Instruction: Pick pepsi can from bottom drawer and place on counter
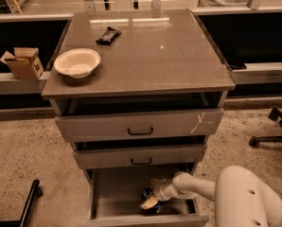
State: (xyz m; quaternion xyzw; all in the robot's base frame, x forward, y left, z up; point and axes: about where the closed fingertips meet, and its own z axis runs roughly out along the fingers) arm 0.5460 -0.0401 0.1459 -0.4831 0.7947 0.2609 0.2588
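The bottom drawer (pixel 117 197) is pulled open at the foot of the grey cabinet. The pepsi can (pixel 147 196), small and dark blue, lies inside it near the middle, mostly hidden behind my gripper. My gripper (pixel 151 200) reaches in from the right on the white arm (pixel 202 187) and sits right at the can, low in the drawer. The counter (pixel 145 56) is the glossy grey-brown top of the cabinet, well above.
A white bowl (pixel 77 63) sits on the counter's left and a black snack wrapper (pixel 108 35) at its back. Two upper drawers with black handles (pixel 140 131) stick out slightly. A cardboard box (pixel 22 63) stands left; a chair base (pixel 273 126) right.
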